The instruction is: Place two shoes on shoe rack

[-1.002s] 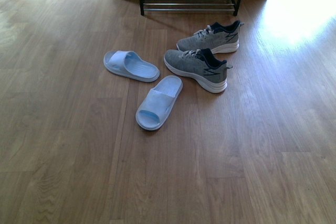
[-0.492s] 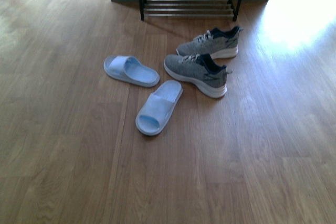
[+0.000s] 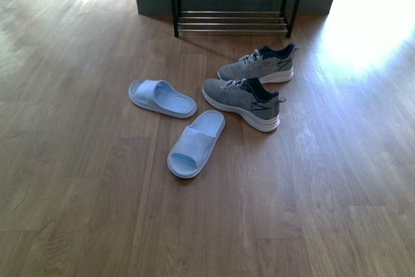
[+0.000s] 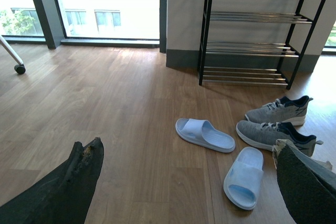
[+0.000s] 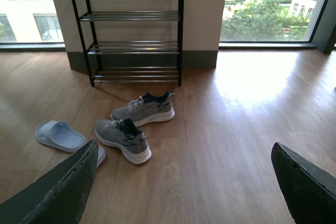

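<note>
Two grey sneakers lie on the wood floor in front of the shoe rack [image 3: 233,23]: one nearer the rack [image 3: 259,64], one closer to me [image 3: 241,95]. Left of them lie two pale blue slides [image 3: 162,98] [image 3: 196,142]. In the left wrist view, my left gripper [image 4: 187,148] is open above the floor, with the slides [image 4: 205,135] and sneakers [image 4: 273,134] well beyond its fingers [image 4: 84,177]. My right gripper [image 5: 184,149] is open too, holding nothing, and the sneakers [image 5: 123,139] lie ahead of it. Neither arm shows in the front view.
The rack [image 4: 252,51] is black with several tiers of chrome rods and stands against a white wall with a grey skirting [image 3: 152,1]. Floor-length windows flank that wall. A castor wheel [image 4: 19,68] shows at the far side of the left wrist view. Sun glare [image 3: 363,27] lies right of the rack.
In the front view the rack and all the shoes have slid lower in the picture, and more of the rack shows. The shoes keep their places relative to each other.
</note>
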`<state>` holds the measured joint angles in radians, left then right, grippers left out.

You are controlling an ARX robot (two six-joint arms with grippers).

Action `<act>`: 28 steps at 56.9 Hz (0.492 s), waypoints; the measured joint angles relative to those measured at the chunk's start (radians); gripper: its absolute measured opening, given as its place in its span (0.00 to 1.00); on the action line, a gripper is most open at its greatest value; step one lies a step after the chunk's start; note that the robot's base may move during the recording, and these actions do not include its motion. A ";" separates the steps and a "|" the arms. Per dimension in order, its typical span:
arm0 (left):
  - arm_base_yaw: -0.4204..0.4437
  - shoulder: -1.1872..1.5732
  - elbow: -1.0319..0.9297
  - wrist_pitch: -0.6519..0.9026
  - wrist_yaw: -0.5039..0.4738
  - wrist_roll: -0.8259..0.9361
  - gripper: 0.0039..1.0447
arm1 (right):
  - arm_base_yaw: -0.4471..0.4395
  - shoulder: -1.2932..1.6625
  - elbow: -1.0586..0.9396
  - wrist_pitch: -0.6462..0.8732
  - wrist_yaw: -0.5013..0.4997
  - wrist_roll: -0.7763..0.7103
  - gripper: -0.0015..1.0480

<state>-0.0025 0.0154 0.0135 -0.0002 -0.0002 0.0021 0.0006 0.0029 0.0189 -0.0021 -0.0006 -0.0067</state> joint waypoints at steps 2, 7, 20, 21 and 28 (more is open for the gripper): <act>0.000 0.000 0.000 0.000 0.000 0.000 0.91 | 0.000 0.000 0.000 0.000 0.000 0.000 0.91; 0.000 0.000 0.000 0.000 0.000 0.000 0.91 | 0.000 0.000 0.000 0.000 0.000 0.000 0.91; 0.000 0.000 0.000 0.000 0.000 0.000 0.91 | 0.000 0.000 0.000 0.000 0.000 0.000 0.91; 0.000 0.000 0.000 0.000 0.000 0.000 0.91 | 0.000 0.000 0.000 0.000 0.000 0.000 0.91; 0.000 0.000 0.000 0.000 -0.003 0.000 0.91 | 0.000 0.000 0.000 0.000 -0.003 0.000 0.91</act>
<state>-0.0025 0.0154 0.0135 -0.0006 -0.0032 0.0021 0.0006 0.0025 0.0189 -0.0017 -0.0032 -0.0071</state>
